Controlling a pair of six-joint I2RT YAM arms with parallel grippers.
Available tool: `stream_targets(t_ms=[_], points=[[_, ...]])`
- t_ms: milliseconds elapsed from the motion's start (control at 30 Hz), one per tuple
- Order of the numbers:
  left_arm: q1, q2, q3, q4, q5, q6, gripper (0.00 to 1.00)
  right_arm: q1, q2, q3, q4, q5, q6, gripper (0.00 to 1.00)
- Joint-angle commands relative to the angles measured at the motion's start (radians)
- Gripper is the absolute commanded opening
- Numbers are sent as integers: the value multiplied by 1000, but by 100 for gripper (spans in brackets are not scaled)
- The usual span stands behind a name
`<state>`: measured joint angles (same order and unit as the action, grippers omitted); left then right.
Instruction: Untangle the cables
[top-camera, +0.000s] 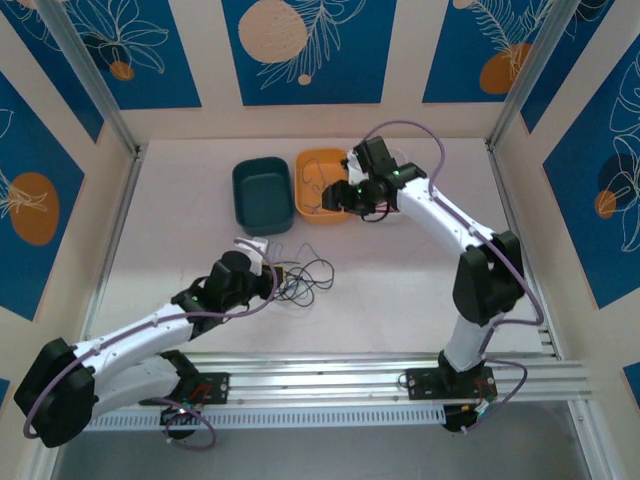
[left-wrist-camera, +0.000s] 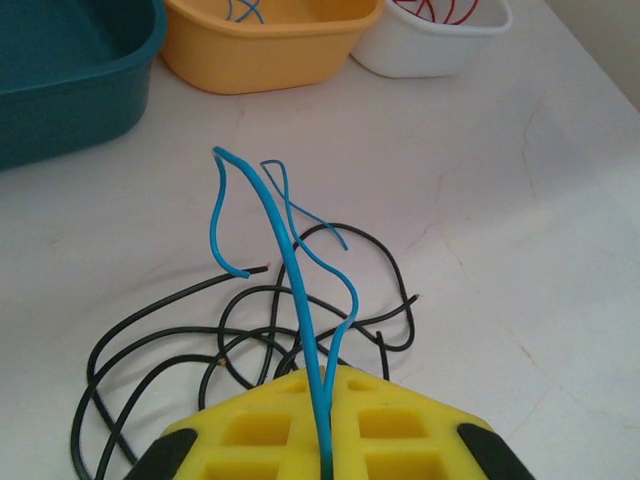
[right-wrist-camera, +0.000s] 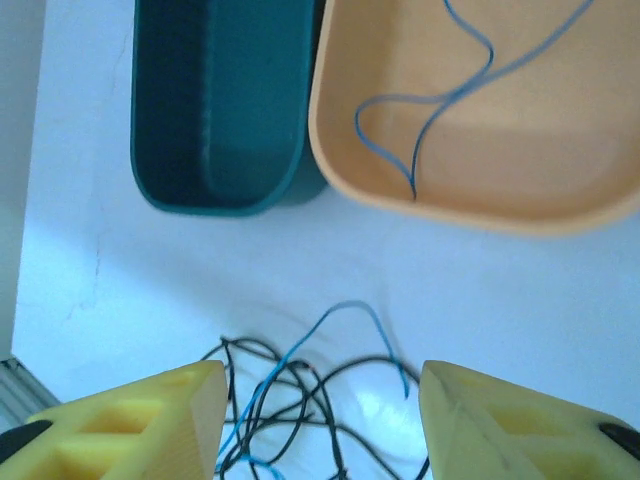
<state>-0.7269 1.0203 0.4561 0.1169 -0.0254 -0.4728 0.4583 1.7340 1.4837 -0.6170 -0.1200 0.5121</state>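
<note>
**Blue cable pinched, black ones loose on the table**

A blue cable (left-wrist-camera: 296, 292) is clamped between the closed fingers of the left gripper (left-wrist-camera: 323, 430) and stands up just ahead of it. Its lower end is hidden between the pads. The black cables (left-wrist-camera: 235, 345) are looped right in front of that gripper, partly cut off at the frame's bottom.

The right gripper (right-wrist-camera: 320, 420) is held with jaws apart and nothing between them. Beyond it, a second blue cable (right-wrist-camera: 440, 98) is seen in the orange bin (right-wrist-camera: 560, 205), with the teal bin (right-wrist-camera: 215, 110) alongside.

Red cables (left-wrist-camera: 440, 10) in the white bin (left-wrist-camera: 430, 55) are cropped, so not much can be made out.

The table (left-wrist-camera: 540, 200) is pale and faintly veined, and is ringed by blue wall panels (top-camera: 300, 40).
</note>
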Motion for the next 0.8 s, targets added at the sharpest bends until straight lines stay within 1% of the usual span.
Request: stream_targets(t_ms=[0,100,167,233,400,500,567,767], points=[[13,25,42,66,47,2,8,13,-68,-128,126,-61,129,52],[12,54,44,94,63,8,8,56,-102,-210,149,-70,222,51],[12,72,51,102,68,7,8,93,-104,-224,134,-51,253,52],[14,87,52,116,75,4,8,129,-103,-227,108,-16,294,55],[15,116,46,151,96,5,8,171,-107,-265,154,-32,383,63],[15,125,45,156,101,8,8,183,-95,-297,209,-64,438,70],[15,126,41,159,101,9,8,186,-80,-312,250,-88,468,74],[15,117,13,184,101,-4,8,186,-19,-327,377,-187,535,75]])
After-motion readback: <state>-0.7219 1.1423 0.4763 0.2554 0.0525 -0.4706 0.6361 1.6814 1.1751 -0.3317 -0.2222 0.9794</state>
